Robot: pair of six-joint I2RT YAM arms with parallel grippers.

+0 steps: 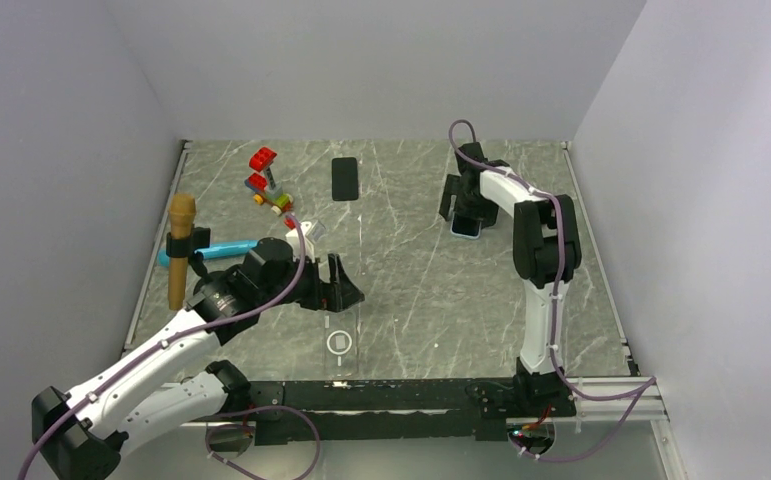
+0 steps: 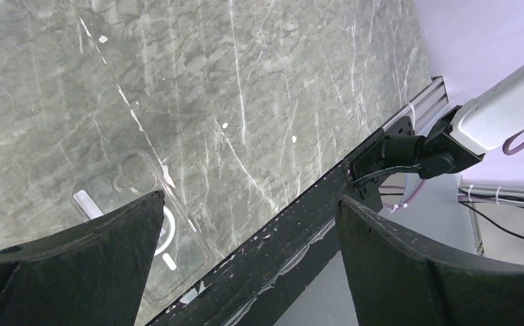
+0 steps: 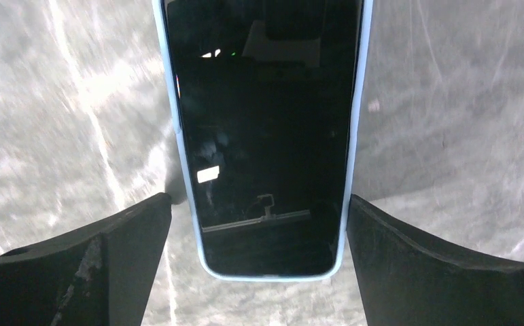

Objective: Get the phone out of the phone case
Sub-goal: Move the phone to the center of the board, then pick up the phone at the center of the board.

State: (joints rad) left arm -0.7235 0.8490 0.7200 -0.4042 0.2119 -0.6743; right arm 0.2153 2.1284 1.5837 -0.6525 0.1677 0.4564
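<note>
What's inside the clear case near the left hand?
Nothing: the clear case shows only its white ring and the table through it. A finger of the left hand covers one corner in the wrist view.

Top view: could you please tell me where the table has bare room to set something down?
Bare table lies between the clear case and left gripper on one side and the right arm on the other, nearer than the blue-rimmed phone. The far left is crowded: toy bricks, a black slab, a brown-headed stick.
</note>
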